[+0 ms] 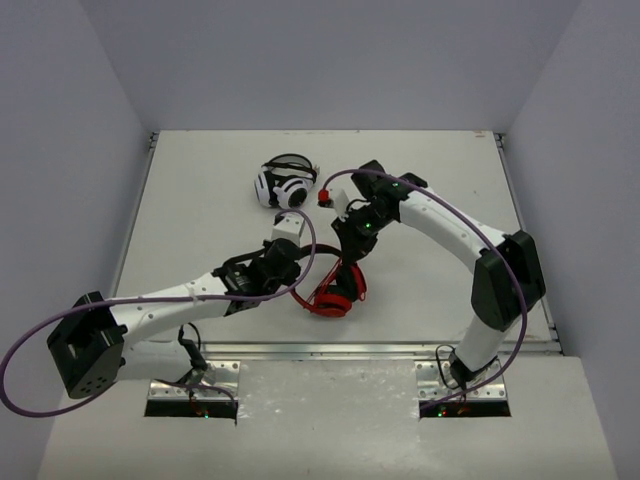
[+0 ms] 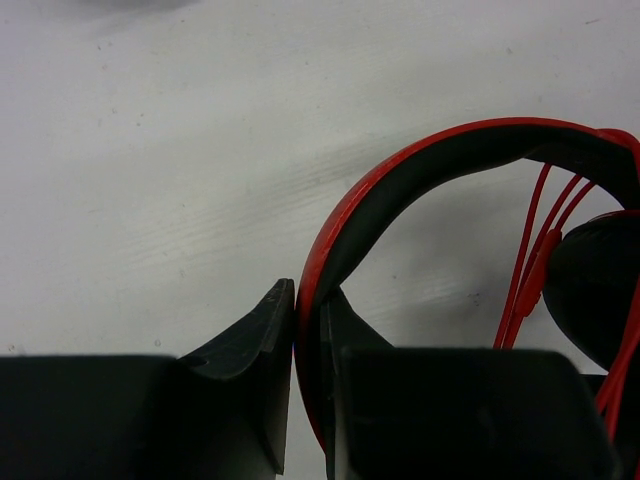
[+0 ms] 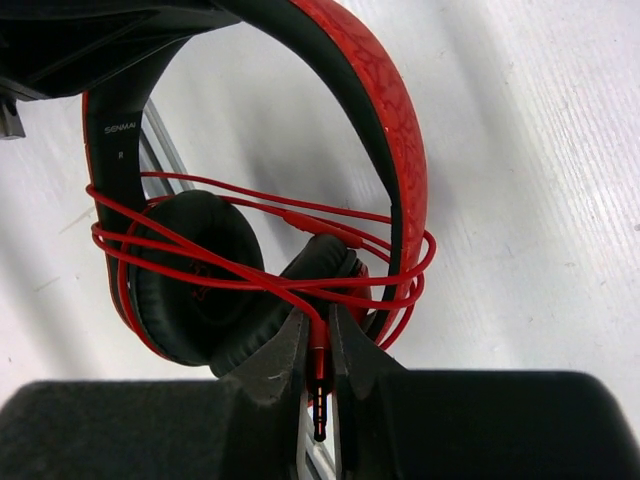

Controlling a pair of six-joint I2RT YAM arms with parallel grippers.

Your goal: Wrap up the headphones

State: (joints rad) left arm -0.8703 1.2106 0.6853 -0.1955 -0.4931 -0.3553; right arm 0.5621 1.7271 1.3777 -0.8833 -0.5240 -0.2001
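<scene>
Headphones (image 1: 335,295) held at two points — on the bench (image 1: 200,200) by its near edge, midway along.
My left gripper (image 2: 308,305) is clamped on the headband (image 2: 400,170); my right gripper (image 3: 318,325) pinches the plug (image 3: 318,395) — the cable (image 3: 250,284) loops around the ear cups (image 3: 190,290).

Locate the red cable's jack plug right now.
Right wrist view, bottom centre: the jack plug is pinched in the right hand, just below the cable-wrapped ear cups of the red headphones.
</scene>
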